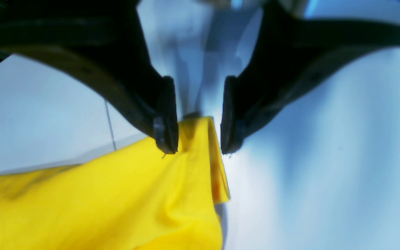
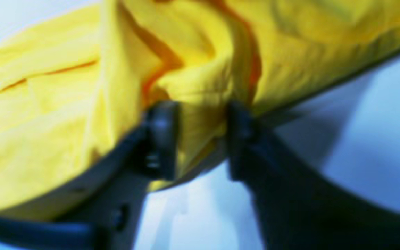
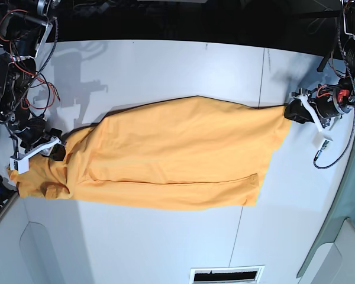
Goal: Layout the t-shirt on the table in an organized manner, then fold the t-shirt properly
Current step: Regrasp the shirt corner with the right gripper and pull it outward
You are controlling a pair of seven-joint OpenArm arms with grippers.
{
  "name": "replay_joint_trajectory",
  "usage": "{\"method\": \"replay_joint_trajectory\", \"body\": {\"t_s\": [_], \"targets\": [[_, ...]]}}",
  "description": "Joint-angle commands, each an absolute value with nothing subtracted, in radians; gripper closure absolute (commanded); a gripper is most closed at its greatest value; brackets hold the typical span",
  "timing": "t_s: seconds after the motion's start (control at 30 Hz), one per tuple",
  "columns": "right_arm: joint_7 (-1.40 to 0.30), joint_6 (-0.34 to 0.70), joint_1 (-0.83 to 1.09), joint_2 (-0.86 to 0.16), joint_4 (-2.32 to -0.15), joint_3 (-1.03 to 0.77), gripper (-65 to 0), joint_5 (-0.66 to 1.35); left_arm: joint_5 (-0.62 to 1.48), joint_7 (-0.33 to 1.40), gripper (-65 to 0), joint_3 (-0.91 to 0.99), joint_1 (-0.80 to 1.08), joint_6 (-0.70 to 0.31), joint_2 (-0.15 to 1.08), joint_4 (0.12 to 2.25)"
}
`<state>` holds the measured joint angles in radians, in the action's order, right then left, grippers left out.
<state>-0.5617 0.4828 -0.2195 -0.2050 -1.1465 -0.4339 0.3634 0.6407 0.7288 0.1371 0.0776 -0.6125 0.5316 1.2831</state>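
Observation:
The orange-yellow t-shirt [image 3: 177, 154] lies stretched out sideways across the white table [image 3: 165, 65], plain side up. My left gripper [image 3: 291, 110] is at the shirt's right-hand corner. In the left wrist view its jaws are apart around that corner [image 1: 199, 149]; the cloth [image 1: 116, 194] touches one finger only. My right gripper [image 3: 58, 151] is at the shirt's bunched left end. In the right wrist view its jaws stand apart [image 2: 201, 111] with a thick fold of the shirt [image 2: 47, 121] filling the gap. The printed side is hidden.
A thin dark seam [image 3: 262, 77] crosses the table right of centre. A slotted vent [image 3: 226, 274] sits at the table's near edge. Both arm bases with loose cables stand at the far left [image 3: 15, 71] and far right [image 3: 349, 65].

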Motion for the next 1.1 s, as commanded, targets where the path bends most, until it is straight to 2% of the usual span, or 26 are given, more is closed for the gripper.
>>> {"method": "replay_joint_trajectory", "body": {"t_s": [0.0,0.2,0.33,0.4,0.47,0.67,0.8,0.97,1.07], "targets": [[-0.54,0.498,-0.241,-0.218,-1.161,-0.434,-14.1,0.388,0.655,0.71,-24.5,0.145,0.067,-0.622,0.551,1.297],[-0.537,0.51,-0.241,-0.218,-1.161,-0.434,0.0,0.389,0.655,0.707,-24.5,0.145,0.067,-0.622,0.551,1.297],[-0.538,0.5,-0.241,-0.218,-1.161,-0.434,0.0,0.388,0.655,0.707,-24.5,0.145,0.067,-0.622,0.551,1.297],[-0.538,0.501,-0.241,-0.218,-1.161,-0.434,-2.5,0.376,0.655,0.707,-24.5,0.145,0.067,-0.622,0.551,1.297],[-0.534,0.497,-0.241,-0.218,-1.161,-0.434,-9.3,0.373,0.655,0.707,-24.5,0.145,0.068,-0.622,0.551,1.297],[-0.51,0.493,-0.241,-0.218,-1.161,-0.434,-11.7,0.373,0.655,0.707,-24.5,0.145,0.07,-0.622,0.551,1.297],[-0.498,0.494,-0.241,-0.218,-1.159,-0.434,-23.7,0.35,0.655,0.707,-24.5,0.145,0.07,-0.622,0.551,1.297],[-0.477,0.494,-0.241,-0.218,-1.152,-0.428,-23.8,0.339,0.655,0.707,-24.5,0.145,0.07,-0.622,0.551,1.297],[-0.451,0.494,-0.252,-0.218,-1.111,-0.402,-19.1,0.321,0.655,0.707,-24.5,0.145,0.07,-0.622,0.551,1.297]]}}
